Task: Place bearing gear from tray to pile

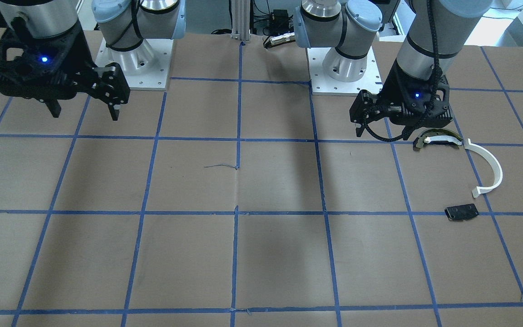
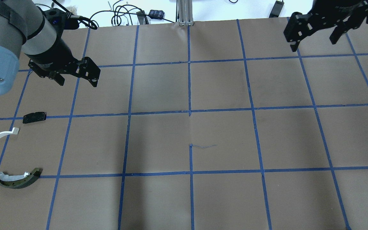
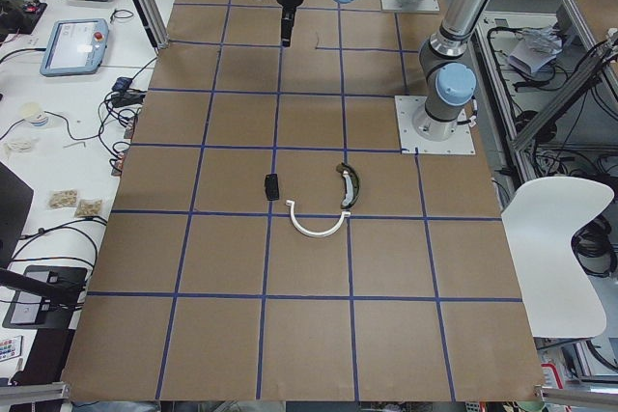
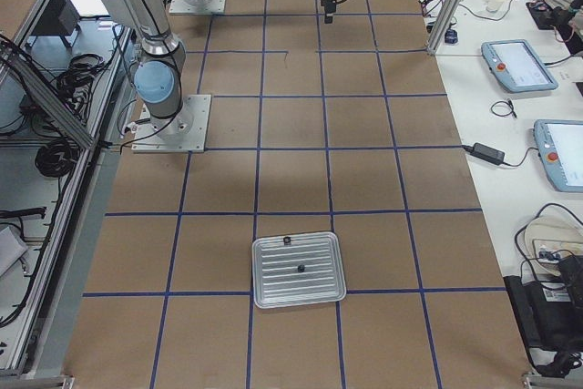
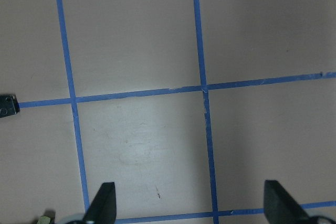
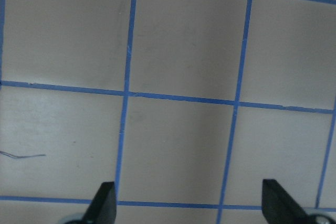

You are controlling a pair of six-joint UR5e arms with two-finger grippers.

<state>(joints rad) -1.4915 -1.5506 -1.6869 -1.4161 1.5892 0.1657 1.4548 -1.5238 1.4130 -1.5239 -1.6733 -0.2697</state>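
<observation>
on the tray [image 4: 273, 281] lie two small parts [image 4: 301, 268]; left hand [image 2: 78, 83] and right hand [image 2: 313, 45] gape empty.

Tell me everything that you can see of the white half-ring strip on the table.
The white half-ring strip is a thin, smooth band, plastic by its look, bent into an open half circle with a small tab at each end. It lies on the brown paper table, on the robot's left side. One end looks to touch the curved black-and-tan piece. The flat black plate lies apart from the other end. Nothing grips it.
</observation>
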